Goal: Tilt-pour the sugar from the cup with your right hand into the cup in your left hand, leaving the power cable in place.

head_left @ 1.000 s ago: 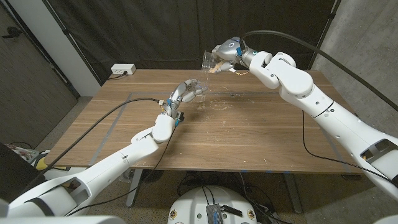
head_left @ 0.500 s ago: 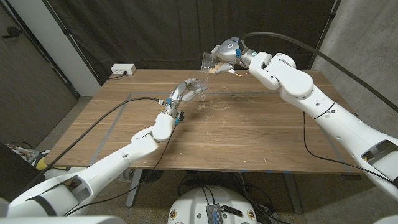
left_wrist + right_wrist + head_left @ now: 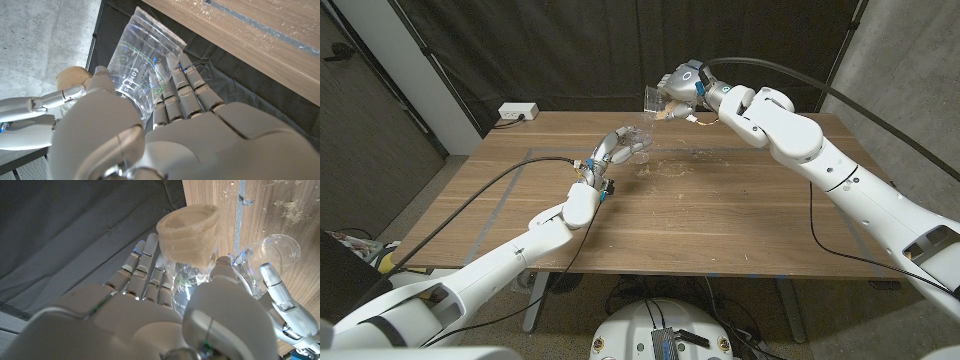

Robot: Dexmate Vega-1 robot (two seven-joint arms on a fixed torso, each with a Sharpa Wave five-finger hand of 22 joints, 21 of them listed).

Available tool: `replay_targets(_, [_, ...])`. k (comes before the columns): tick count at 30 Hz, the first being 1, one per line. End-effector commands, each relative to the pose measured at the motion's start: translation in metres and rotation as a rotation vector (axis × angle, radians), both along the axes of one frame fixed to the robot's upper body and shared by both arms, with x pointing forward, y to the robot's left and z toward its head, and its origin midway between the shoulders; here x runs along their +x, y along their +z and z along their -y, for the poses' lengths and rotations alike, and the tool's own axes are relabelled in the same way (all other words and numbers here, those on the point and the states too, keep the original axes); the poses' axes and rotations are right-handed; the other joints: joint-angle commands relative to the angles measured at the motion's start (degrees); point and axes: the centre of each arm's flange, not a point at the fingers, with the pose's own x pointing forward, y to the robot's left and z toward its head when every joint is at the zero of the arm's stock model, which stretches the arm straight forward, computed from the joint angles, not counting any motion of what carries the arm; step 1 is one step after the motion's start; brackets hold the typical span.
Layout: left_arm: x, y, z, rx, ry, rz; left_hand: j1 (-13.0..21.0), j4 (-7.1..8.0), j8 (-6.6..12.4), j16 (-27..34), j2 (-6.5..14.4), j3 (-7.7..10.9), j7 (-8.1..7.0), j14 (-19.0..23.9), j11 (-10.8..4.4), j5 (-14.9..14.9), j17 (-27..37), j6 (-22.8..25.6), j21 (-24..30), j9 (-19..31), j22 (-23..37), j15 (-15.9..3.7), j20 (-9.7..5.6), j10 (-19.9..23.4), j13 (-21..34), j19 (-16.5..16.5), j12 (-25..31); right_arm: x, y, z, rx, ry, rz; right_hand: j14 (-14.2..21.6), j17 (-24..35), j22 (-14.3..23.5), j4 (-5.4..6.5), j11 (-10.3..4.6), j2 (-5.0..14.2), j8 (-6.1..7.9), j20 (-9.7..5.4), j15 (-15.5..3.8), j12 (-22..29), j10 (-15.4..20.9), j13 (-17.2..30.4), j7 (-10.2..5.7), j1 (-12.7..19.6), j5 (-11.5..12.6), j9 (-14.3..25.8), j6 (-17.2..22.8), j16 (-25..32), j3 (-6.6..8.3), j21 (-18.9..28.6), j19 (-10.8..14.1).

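a: what are your hands doing?

b: my right hand (image 3: 682, 84) grips a clear cup of sugar (image 3: 654, 98), raised above the far side of the wooden table (image 3: 720, 220). the cup lies tipped toward my left, its mouth facing that way. in the right wrist view my fingers (image 3: 142, 270) and thumb wrap its wall, and the sugar (image 3: 190, 232) sits packed as a tan mass at the mouth end.

a: and the left?

b: my left hand (image 3: 612, 150) holds the second clear cup (image 3: 636, 142), lower than the first and nearer the table's middle. the left wrist view shows my fingers (image 3: 182, 92) along its side and the thumb on the other side of the wall, with printed lettering on the plastic.

a: do the two cups touch?

b: no, they stay apart; the sugar cup is higher and farther back, its mouth pointing over toward the left one. i can't tell whether any sugar is inside the left cup.

a: anything else on the table?

b: a scatter of spilled grains (image 3: 672, 170) just beside my left hand. a white power strip (image 3: 516, 112) sits at the far left corner, and a black cable (image 3: 490, 195) runs along my left arm over the tabletop.
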Motion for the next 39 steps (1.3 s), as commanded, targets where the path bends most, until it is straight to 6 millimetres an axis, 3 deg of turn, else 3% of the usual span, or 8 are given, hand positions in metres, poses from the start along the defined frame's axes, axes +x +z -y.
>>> replay_targets(1, [-0.001, -0.001, -0.002, 0.005, -0.003, -0.002, 0.2, -0.07, 0.06, -0.2, 0.2, -0.28, -0.18, 0.8, -0.57, -0.2, 0.2, 0.7, 0.4, 0.2, 0.2, -5.33, -1.22, 1.0, 0.1, 0.0, -0.1, -0.002, -0.002, -0.007, -0.051, -0.006, 0.035, 0.6, 0.3, 0.2, -0.03, -0.15, 0.56, 0.42, 0.04, -10.3, 0.0, 0.4, 0.3, 0.22, 0.3, 0.4, 0.2, 0.5, -0.1, 0.15, -0.1, 0.3])
replay_targets(39, [0.005, 0.002, -0.004, 0.003, 0.004, -0.013, 0.2, 0.09, -0.19, -0.5, 0.3, -0.71, -0.15, 0.9, -0.71, -0.3, 0.4, 0.9, 0.8, 0.3, 0.1, -5.3, -1.22, 1.2, 0.4, -0.2, -0.3, 0.013, 0.003, -0.007, -0.189, -0.058, 0.124, 1.1, 1.2, 0.1, -0.5, -0.74, 0.77, 0.65, 0.26, -10.32, -0.2, 1.0, 0.3, -0.24, 0.6, 0.7, 0.2, 0.9, -0.6, 0.41, -0.7, -0.4])
